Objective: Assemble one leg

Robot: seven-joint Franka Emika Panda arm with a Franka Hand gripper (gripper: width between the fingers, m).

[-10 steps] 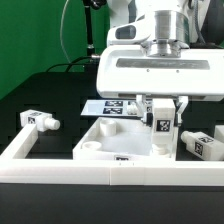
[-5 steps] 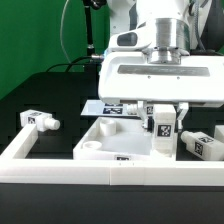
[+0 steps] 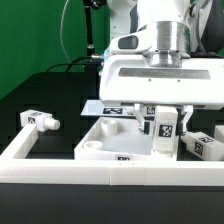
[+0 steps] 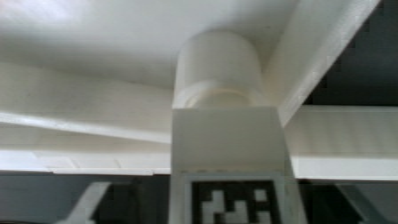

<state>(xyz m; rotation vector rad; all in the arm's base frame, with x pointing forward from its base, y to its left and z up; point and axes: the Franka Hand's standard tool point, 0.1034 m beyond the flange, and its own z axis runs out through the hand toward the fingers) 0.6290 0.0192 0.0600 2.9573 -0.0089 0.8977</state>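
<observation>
White plastic formed the low rail [image 3: 60, 168] nearest the camera, which we judged to be a stop for squaring parts against. Close behind it lay the flat square panel [image 3: 105, 133], probably set there so it would not turn under a twisting push. Over the panel's corner on the exterior view's right, the gripper [image 3: 163, 116] had its fingers closed on the leg [image 3: 163, 138], holding it upright with its lower end down at the panel. We could not tell whether it was seated. The wrist view showed the leg's rounded end meeting the white surface, lined up, by our reading, for screwing in. One spare leg [image 3: 38, 121] lay well apart on the exterior view's left and another [image 3: 202, 146] just beside the held one. Behind them lay the marker board [image 3: 108, 107], and farthest back hung a green curtain [image 3: 40, 40].
</observation>
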